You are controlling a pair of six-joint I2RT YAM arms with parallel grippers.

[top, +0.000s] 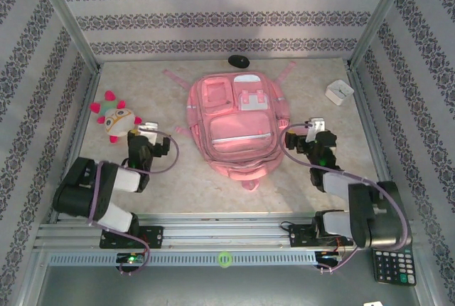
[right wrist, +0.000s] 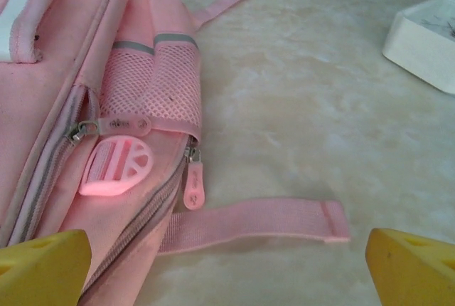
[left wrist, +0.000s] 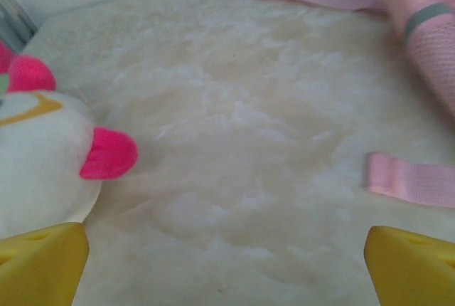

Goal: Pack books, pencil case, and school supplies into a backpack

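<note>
Jaws apart — L gripper by plush toy, R gripper by backpack zips.

Left wrist view: plush toy cut off by the frame edge at 9 o'clock; backpack cut off at 2 o'clock.
Right wrist view: backpack cut off at 9 o'clock; white box cut off at 2 o'clock.
Top view: dark object at 12 o'clock, too small to identify; calculator at 5 o'clock, key legends illegible.
</note>
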